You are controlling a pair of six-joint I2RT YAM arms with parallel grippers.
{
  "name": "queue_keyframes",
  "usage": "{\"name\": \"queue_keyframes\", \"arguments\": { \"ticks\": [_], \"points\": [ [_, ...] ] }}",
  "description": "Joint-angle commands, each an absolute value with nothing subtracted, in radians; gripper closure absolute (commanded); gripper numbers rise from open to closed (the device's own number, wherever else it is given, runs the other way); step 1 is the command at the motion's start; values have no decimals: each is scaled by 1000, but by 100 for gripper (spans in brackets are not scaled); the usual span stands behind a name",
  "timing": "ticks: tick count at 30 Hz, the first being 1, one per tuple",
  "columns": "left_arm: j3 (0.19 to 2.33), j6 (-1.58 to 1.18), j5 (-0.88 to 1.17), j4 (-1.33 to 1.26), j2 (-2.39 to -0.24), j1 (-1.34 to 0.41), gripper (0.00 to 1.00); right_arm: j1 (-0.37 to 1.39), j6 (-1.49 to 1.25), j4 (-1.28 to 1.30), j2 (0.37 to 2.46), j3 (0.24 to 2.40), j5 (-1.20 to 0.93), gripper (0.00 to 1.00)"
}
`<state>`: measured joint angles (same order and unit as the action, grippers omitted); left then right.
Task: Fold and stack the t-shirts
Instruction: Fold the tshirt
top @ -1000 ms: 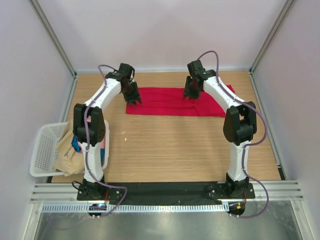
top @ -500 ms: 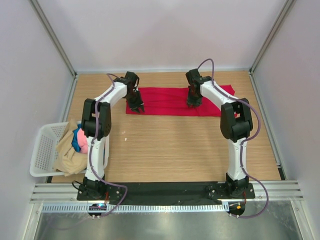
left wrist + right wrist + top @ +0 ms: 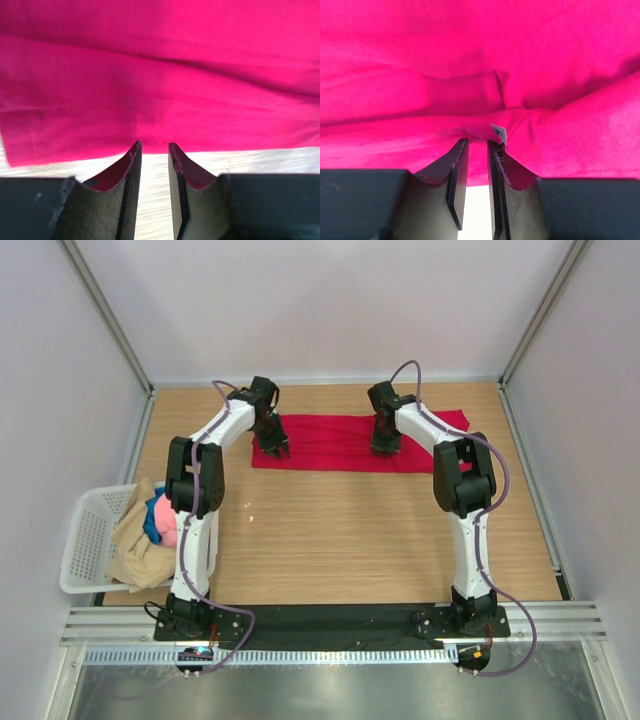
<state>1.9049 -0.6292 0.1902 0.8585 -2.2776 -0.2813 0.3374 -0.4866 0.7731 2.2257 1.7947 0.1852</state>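
Observation:
A bright red t-shirt lies spread as a wide band across the far part of the wooden table. My left gripper is at its near left edge. In the left wrist view the left gripper stands open by a narrow gap, with its tips at the red hem and only bare wood between them. My right gripper is near the shirt's middle right. The right wrist view shows the right gripper open by a narrow gap at a bunched fold of the red cloth, next to a small grey label. More t-shirts, beige, pink and blue, lie heaped at the left.
A white mesh basket holds that heap at the table's left edge, beside the left arm's base. White walls with metal posts close in the table on three sides. A black strip runs along the near edge between the arm bases.
Both arms have straightened and dropped their grippers onto the near edge of the red shirt. Both sets of jaws have narrowed, the right one still a little open. The shirt has hardly shifted.

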Motion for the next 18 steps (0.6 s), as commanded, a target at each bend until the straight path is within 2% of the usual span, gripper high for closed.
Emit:
{"name": "queue_keyframes", "arguments": {
  "ticks": [1, 9, 13, 18],
  "points": [
    [1971, -650, 152, 861, -2295, -268, 71, 337, -465, 765, 2233, 1864, 218, 72],
    [2034, -652, 141, 940, -2411, -235, 71, 321, -460, 772, 2287, 1957, 216, 71],
    [2005, -652, 143, 931, -2413, -235, 71, 313, -446, 747, 2336, 2031, 216, 66],
    [1996, -646, 140, 933, -2411, -235, 72, 296, -433, 773, 2463, 2259, 207, 63]
  ]
}}
